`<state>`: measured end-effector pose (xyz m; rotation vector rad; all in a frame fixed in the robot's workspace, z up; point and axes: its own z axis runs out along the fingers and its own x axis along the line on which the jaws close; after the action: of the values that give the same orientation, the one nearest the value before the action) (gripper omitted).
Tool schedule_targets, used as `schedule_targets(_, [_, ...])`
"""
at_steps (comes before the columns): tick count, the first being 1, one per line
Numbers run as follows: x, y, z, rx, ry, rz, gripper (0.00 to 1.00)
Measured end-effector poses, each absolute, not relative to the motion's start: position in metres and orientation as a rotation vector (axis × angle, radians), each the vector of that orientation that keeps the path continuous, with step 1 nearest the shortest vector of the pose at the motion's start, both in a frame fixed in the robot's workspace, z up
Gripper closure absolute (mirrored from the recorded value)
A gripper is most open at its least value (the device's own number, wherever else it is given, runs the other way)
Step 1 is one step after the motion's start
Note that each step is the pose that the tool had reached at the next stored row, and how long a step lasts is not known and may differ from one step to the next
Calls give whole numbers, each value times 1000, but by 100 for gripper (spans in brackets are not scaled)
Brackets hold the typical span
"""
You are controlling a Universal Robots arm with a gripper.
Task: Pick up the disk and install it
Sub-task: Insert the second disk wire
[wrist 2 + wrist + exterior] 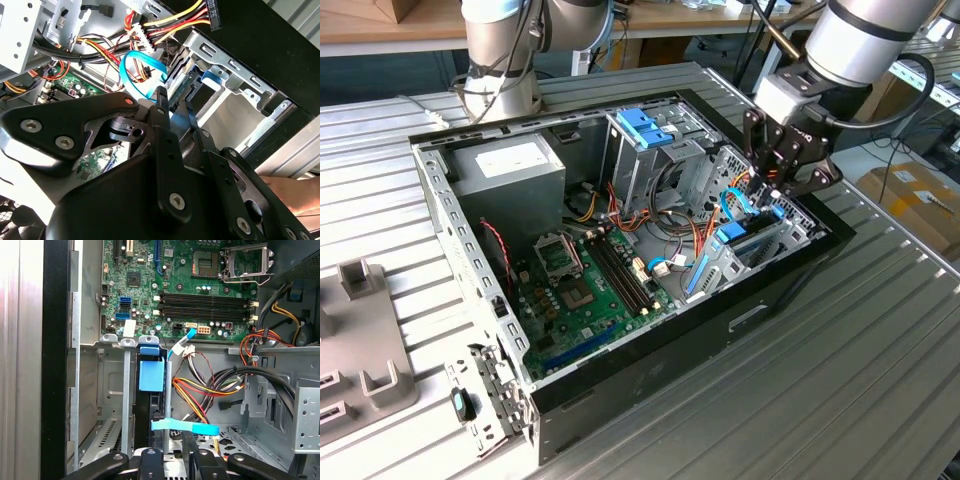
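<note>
The disk stands on edge in the drive bay at the end of the open computer case on the exterior view's right. Its blue rail faces up, and the disk's end shows past my fingertips. My gripper hangs just above the bay, over the disk's far right end. In both wrist views the gripper has its black fingers close together with nothing clearly held between them. A blue ribbon cable loops across just in front of the fingertips.
The green motherboard covers part of the case floor. A grey power-supply box sits at the far corner, and a metal cage with a blue latch stands mid-case. Bundled coloured wires run beside the bay. A cardboard box lies beyond the table.
</note>
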<state>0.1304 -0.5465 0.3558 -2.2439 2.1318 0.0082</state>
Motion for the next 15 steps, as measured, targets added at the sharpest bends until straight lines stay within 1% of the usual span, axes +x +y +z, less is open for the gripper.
schedule_targets(15, [132,-542,356,-2244,2132,8,71])
